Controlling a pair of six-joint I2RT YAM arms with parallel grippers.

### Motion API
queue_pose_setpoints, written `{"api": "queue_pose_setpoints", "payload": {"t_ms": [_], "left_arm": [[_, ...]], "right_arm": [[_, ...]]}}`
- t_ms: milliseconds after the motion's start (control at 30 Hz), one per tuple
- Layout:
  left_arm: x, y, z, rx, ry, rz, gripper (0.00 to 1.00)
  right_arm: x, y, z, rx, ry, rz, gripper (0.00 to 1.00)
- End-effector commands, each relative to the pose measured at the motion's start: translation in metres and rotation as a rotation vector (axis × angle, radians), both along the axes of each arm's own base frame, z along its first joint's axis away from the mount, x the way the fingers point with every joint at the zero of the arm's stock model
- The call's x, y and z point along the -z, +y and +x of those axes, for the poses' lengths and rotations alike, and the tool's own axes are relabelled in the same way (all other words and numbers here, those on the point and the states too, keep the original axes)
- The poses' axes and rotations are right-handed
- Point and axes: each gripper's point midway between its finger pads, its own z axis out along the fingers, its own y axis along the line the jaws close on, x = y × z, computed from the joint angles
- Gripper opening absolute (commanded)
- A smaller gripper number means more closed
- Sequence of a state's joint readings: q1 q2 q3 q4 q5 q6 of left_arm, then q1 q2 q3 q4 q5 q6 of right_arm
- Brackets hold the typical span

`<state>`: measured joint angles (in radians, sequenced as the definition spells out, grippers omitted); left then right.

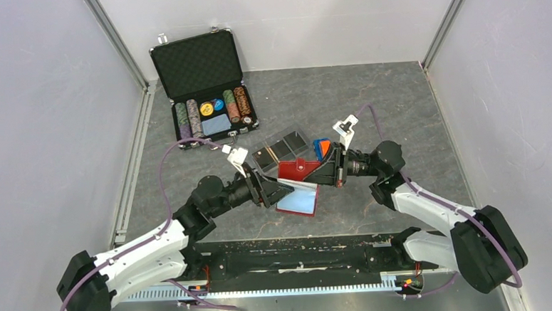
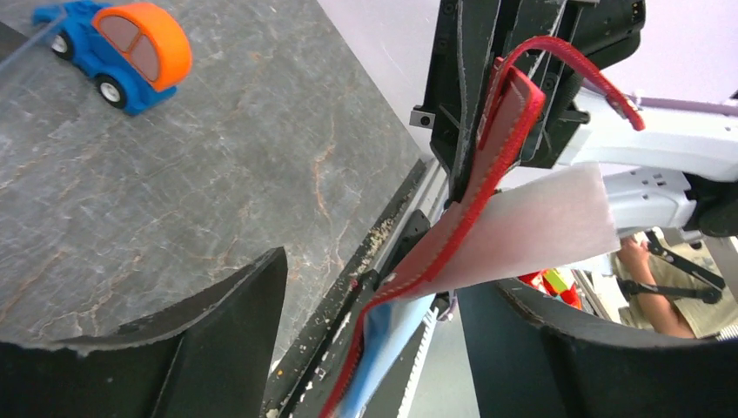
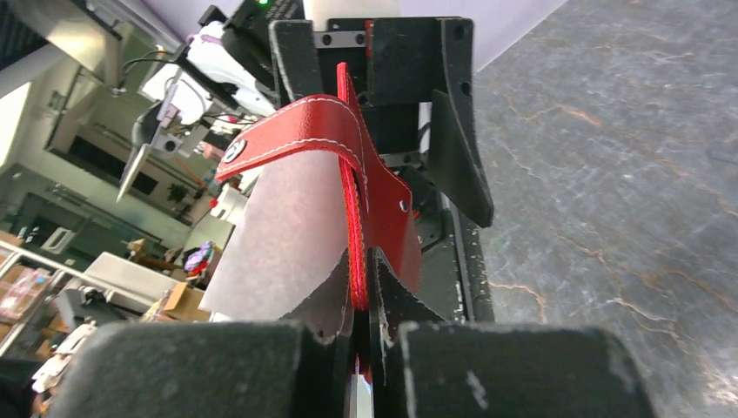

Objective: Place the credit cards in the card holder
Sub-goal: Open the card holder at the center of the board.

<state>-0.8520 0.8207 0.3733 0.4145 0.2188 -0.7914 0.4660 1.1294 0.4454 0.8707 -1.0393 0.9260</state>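
The right jaws clench the red wallet [image 1: 299, 170] aloft, seemingly so the parted left jaws can grasp its open cover and pale plastic sleeves [image 1: 298, 199].

A robotics lab: pale panel walls [image 1: 35, 104] on aluminium posts [image 1: 114, 39] box in a grey stone-look worktop [image 1: 370, 101]; beyond it, cluttered racks [image 3: 52, 218] and cardboard boxes [image 3: 174, 300].

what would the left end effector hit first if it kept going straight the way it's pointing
The red wallet: its edge sits between the open fingers of the left end effector. Just behind it is the right end effector, shut on the wallet. Exact depth is hard to judge.
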Motion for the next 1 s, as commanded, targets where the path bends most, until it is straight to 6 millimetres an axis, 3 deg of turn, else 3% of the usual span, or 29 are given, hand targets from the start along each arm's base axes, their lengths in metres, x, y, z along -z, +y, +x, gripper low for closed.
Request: {"api": "queue_pose_setpoints", "payload": {"t_ms": [0,133,367,533,600,733,800,900,967], "left_arm": [[-0.032,-0.012,-0.010,0.107,-0.120,-0.067,0.73],[-0.038,-0.019,-0.012,0.151,-0.125,-0.076,0.64],[-0.048,-0.023,-0.014,0.174,-0.132,-0.104,0.36],[-0.051,-0.019,-0.014,0.156,-0.136,-0.113,0.03],[-0.049,-0.016,-0.014,0.143,-0.130,-0.111,0.02],[-0.042,-0.011,-0.016,0.133,-0.095,-0.080,0.02],[-0.032,-0.009,-0.017,0.129,-0.052,-0.035,0.02],[-0.019,-0.004,-0.021,0.126,0.019,0.039,0.02],[-0.014,-0.001,-0.025,0.132,0.062,0.076,0.02]], "right_arm": [[-0.027,-0.005,-0.017,-0.070,-0.044,0.111,0.00],[-0.026,-0.005,-0.020,-0.084,-0.028,0.123,0.00],[-0.013,-0.002,-0.011,-0.059,-0.009,0.076,0.02],[0.006,0.001,0.005,0.002,-0.015,-0.030,0.28],[0.015,0.001,0.015,0.045,-0.028,-0.097,0.38],[0.024,-0.010,0.043,0.199,-0.123,-0.260,0.72],[0.025,-0.018,0.053,0.269,-0.162,-0.316,0.84],[0.022,-0.031,0.062,0.345,-0.225,-0.368,0.98],[0.021,-0.037,0.064,0.368,-0.267,-0.395,0.98]]}}
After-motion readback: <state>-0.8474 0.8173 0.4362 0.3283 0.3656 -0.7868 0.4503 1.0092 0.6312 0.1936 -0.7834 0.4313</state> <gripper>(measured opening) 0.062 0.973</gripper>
